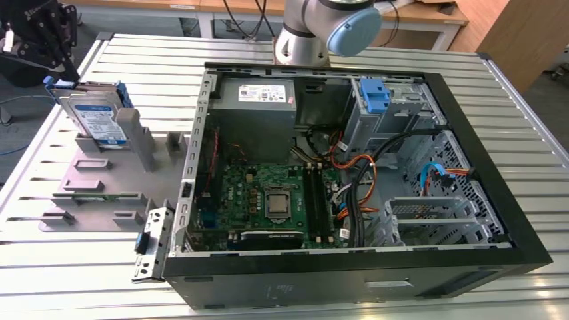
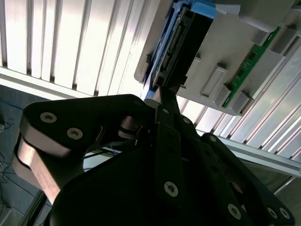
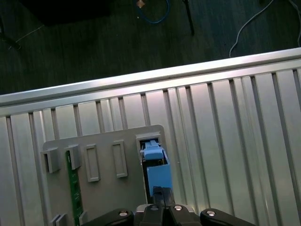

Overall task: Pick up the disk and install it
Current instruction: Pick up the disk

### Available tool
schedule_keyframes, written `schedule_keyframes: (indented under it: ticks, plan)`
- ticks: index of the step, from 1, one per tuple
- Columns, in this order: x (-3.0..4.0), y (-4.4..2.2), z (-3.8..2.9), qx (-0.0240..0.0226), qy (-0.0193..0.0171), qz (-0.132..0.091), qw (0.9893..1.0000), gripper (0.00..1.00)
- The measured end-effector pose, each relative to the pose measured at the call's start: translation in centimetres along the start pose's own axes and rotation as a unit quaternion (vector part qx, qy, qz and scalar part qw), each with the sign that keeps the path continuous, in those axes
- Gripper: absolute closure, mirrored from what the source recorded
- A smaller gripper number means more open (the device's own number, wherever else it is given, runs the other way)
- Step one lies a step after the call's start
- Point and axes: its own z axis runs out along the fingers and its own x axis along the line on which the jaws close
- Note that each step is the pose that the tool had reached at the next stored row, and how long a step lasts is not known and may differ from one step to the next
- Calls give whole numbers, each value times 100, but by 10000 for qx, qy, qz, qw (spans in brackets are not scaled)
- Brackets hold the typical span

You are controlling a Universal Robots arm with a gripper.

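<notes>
The disk (image 1: 93, 117) stands on edge in a slot of the grey holder (image 1: 98, 200) on the exterior view's left, its white-and-blue label facing the camera and its blue rails along the sides. My black gripper (image 1: 64, 75) hangs right at the disk's upper far corner. In the second wrist view the gripper (image 2: 162, 92) reaches the end of the disk (image 2: 186, 42). In the first wrist view the gripper (image 3: 157, 192) sits over the blue rail of the disk (image 3: 157, 176).
The open computer case (image 1: 356, 267) fills the exterior view's right, with the grey power supply (image 1: 258, 100), the motherboard (image 1: 266, 200) and a drive bay with a blue latch (image 1: 375, 97). A green circuit strip (image 1: 98, 196) lies in the holder. The slatted metal table (image 1: 53, 267) ends near the holder.
</notes>
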Motion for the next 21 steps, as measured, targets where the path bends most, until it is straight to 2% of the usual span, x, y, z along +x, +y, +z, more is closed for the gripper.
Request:
schedule_keyframes:
  ticks: [9, 14, 17, 21]
  plan:
    - [11, 57, 2, -3, 16, -184, 9998, 89]
    - [11, 59, 2, -4, 18, -223, 9998, 89]
    - [16, 31, 2, -4, 18, -234, 9997, 89]
    - [20, -39, 0, -5, 19, -240, 9997, 89]
